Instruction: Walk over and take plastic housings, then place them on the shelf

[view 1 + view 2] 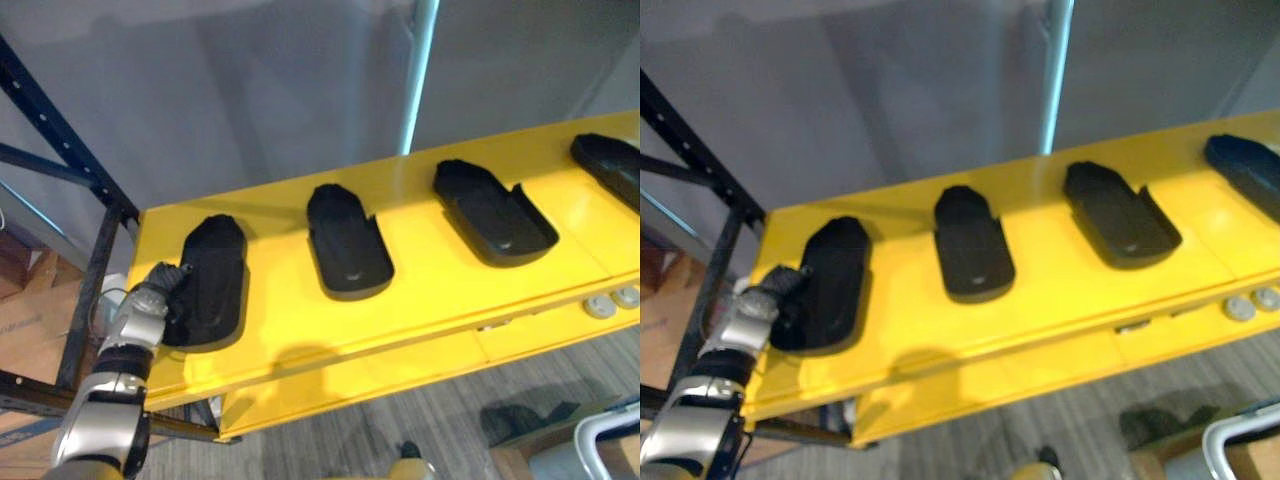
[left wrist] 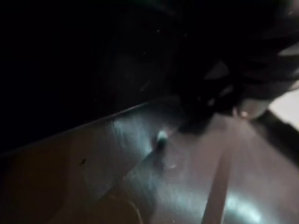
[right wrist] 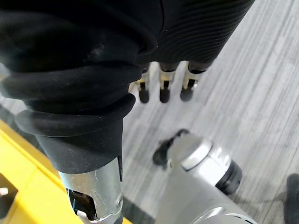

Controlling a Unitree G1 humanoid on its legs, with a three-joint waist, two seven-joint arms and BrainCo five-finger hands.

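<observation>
Four black housings (image 1: 347, 245) in a row on the yellow shelf (image 1: 430, 290) | left robot hand (image 1: 168, 285) against the leftmost housing (image 1: 215, 265), grip can't tell | right robot hand (image 3: 163, 81) empty, fingers hanging loose

Right hand (image 3: 164, 77) hangs over grey floor (image 3: 261, 93) — fingers (image 3: 144, 91) relaxed; yellow surface (image 3: 28, 198) beside it.

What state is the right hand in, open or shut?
Open: in the right wrist view the right hand hangs above the grey floor with its fingers straight and relaxed, holding nothing.
</observation>
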